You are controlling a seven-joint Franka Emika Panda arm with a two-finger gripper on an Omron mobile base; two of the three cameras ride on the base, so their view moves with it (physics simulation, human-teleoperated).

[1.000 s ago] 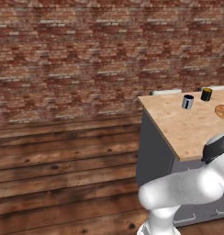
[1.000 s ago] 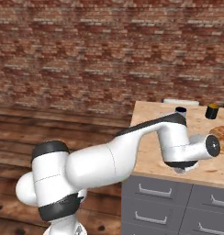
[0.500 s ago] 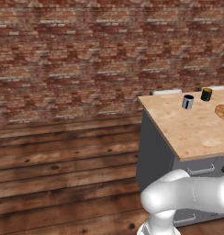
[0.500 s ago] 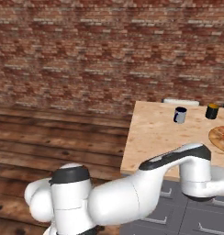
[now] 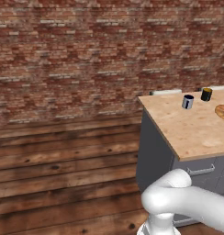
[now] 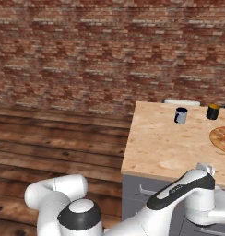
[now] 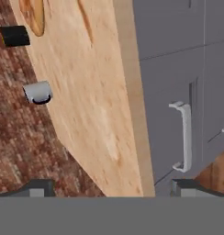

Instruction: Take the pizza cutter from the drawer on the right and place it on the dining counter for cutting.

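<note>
Below the counter (image 7: 93, 92) edge, the drawer (image 7: 171, 114) is shut; its handle (image 7: 183, 137) lies ahead of the wide-open, empty gripper (image 7: 111, 187).

Red-brown brick wall (image 5: 77, 55) across the background, above dark wooden plank floor (image 5: 58, 170). Grey mug (image 5: 187, 102) upright near the far edge of the light wood surface — dark inside, handle visible in the hand view. Black cup (image 5: 206, 94) with a yellow-orange rim just beyond, well apart from the mug. Round pizza (image 6: 222, 139) at the right, cut off by the frame edge. White chair backs (image 6: 181, 102) behind the far edge — low, partly hidden.
</note>
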